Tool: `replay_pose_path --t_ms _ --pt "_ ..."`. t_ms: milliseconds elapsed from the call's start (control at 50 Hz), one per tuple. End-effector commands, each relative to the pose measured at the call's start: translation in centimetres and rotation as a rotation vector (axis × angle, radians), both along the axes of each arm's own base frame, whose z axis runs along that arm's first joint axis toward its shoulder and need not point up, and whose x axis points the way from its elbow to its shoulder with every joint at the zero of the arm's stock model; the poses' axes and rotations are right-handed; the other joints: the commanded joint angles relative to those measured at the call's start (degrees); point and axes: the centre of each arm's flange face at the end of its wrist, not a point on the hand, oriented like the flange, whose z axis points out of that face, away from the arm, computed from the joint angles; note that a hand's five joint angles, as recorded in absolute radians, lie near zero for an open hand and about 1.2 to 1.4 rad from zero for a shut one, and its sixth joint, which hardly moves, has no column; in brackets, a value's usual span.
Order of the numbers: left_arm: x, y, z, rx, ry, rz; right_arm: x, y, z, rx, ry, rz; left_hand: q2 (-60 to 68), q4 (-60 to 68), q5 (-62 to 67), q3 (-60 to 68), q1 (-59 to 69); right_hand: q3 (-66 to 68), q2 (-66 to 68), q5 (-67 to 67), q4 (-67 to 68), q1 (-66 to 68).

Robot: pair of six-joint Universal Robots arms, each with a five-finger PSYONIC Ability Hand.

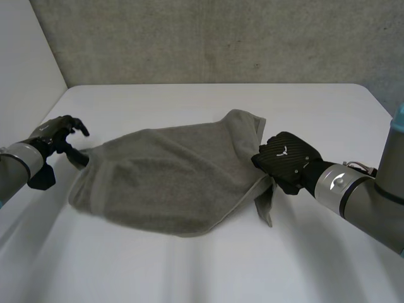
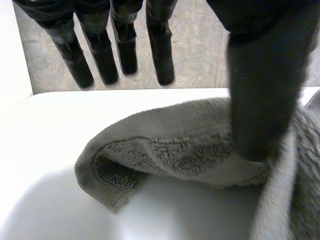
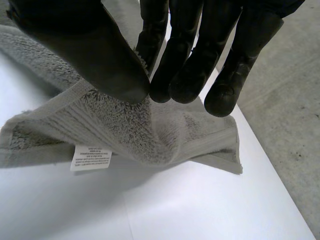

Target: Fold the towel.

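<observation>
Crosswise on the white desk [image 1: 208,271], a grey towel [image 1: 170,180], rumpled and strung between two black hands, long axis running side to side from the robot's left to its right, one end pointing at each hand. At the towel's left end, tapered to a narrow point, the left hand [image 1: 60,132]: fingers [image 2: 102,55] bent, slightly apart and clear of the cloth, left thumb [image 2: 260,100] alone laid on the towel's edge; impossible to tell whether pinning it to the desk. At the other end, the right hand [image 1: 287,158], clamped on the towel near a corner, right thumb [image 3: 100,65] and fingertips [image 3: 185,90] closed together with the hem pinched between. Below that hand, a loose corner hanging toward the desk; beyond it, the far right corner standing up in a peak. Near edge of the towel sagging in a curve toward the robot, shadow beneath. Behind the desk, a rough concrete wall [image 1: 221,38].

From the left wrist view, a close look at the left end: the edge rolled over on itself into a soft loop beside the left thumb, terry pile inside the fold, bare desk under it. From the right wrist view, the ribbed hem band bunched at the fingertips, and a small white label [image 3: 91,157] with fine print hanging from the hem just below the right thumb. From the head view, the whole span at once, left arm [image 1: 16,165] and right arm [image 1: 360,189] coming in from either side.
</observation>
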Motion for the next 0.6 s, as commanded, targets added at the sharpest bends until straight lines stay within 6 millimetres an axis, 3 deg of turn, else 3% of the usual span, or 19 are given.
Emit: replay_pose_path --t_ms 20,40,60,120,240,340,360,440,600 --pt "-0.2 0.3 0.4 -0.008 -0.002 -0.004 0.0 -0.3 -1.4 -0.01 -0.057 -0.071 -7.7 -8.0 -6.2 -8.0 -6.9 -22.0 -21.3 -21.2 -21.6 -20.1" --pt "-0.3 0.5 0.6 -0.008 0.0 -0.008 0.0 -0.3 -1.4 -0.01 -0.057 -0.071 -8.1 -8.4 -6.5 -8.3 -7.3 -22.3 -21.5 -21.4 -21.8 -20.3" --pt "-0.2 0.8 1.1 -0.018 0.003 -0.012 -0.2 -0.3 -1.7 -0.011 -0.05 -0.091 -7.7 -8.0 -6.2 -8.0 -6.9 -40.9 -40.1 -40.1 -40.4 -38.9" --pt "-0.3 2.0 2.6 -0.043 -0.001 -0.014 -0.5 -0.4 -1.9 -0.016 -0.039 -0.126 -6.6 -6.8 -5.0 -6.8 -5.8 -51.8 -51.1 -51.0 -51.4 -49.9" --pt "-0.6 4.6 3.9 -0.052 -0.002 -0.024 -0.9 -0.5 -1.7 -0.027 -0.028 -0.163 -4.4 -4.7 -2.8 -4.6 -3.6 -53.0 -52.3 -52.2 -52.6 -51.1" --pt "-1.5 9.2 4.4 -0.071 -0.063 -0.139 -1.6 0.2 -1.0 -0.038 -0.03 -0.183 -4.0 -4.3 -2.5 -4.3 -3.2 -53.0 -52.3 -52.2 -52.6 -51.1" --pt "-1.5 9.2 4.4 -0.071 -0.063 -0.139 -1.6 0.2 -1.0 -0.038 -0.03 -0.183 -4.0 -4.3 -2.5 -4.3 -3.2 -53.0 -52.3 -52.2 -52.6 -51.1" --pt "-1.9 12.3 3.8 -0.089 -0.173 -0.219 -2.0 1.2 -1.2 -0.031 -0.03 -0.183 -3.9 -4.2 -2.3 -4.1 -3.1 -53.0 -52.3 -52.2 -52.6 -51.1" --pt "-1.8 14.8 1.2 -0.033 -0.291 -0.274 -2.3 2.1 -2.2 -0.014 -0.027 -0.186 3.7 3.4 5.2 3.5 4.5 -53.0 -52.3 -52.2 -52.6 -51.1"
